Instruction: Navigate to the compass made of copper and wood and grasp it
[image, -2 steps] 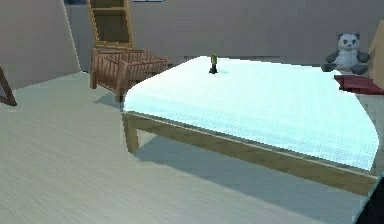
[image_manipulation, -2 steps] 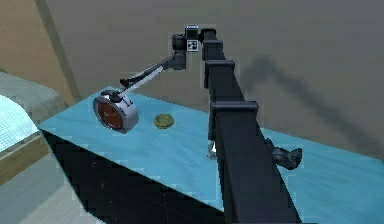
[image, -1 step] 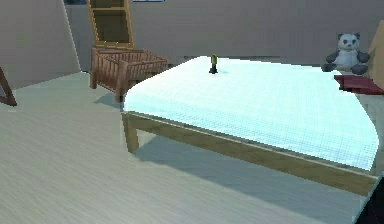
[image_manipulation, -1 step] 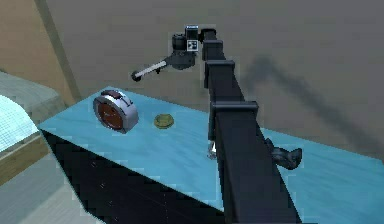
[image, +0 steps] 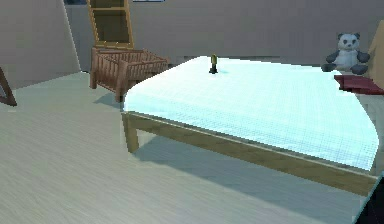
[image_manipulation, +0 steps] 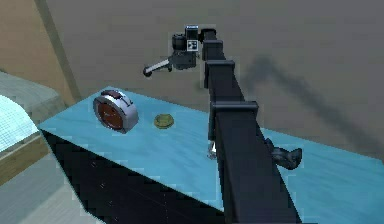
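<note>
A small flat round disc (image_manipulation: 164, 121) of brownish-gold colour lies on a blue tabletop (image_manipulation: 150, 160) in the arm side view. To its left stands a larger round red and silver thing (image_manipulation: 114, 109), tilted up on its edge. My arm (image_manipulation: 235, 130), a dark bar, rises from the bottom edge across the table. At its far end my gripper (image_manipulation: 155, 69) points left, higher in the picture than the disc, with only the brown wall behind its fingers. It holds nothing.
A dark small object (image_manipulation: 286, 157) lies on the table right of the arm. The forward view has a wide bed (image: 260, 105) with a pale cover, a small dark and yellow item (image: 213, 67) on it, a teddy bear (image: 347, 52), and a wooden crate (image: 125, 68).
</note>
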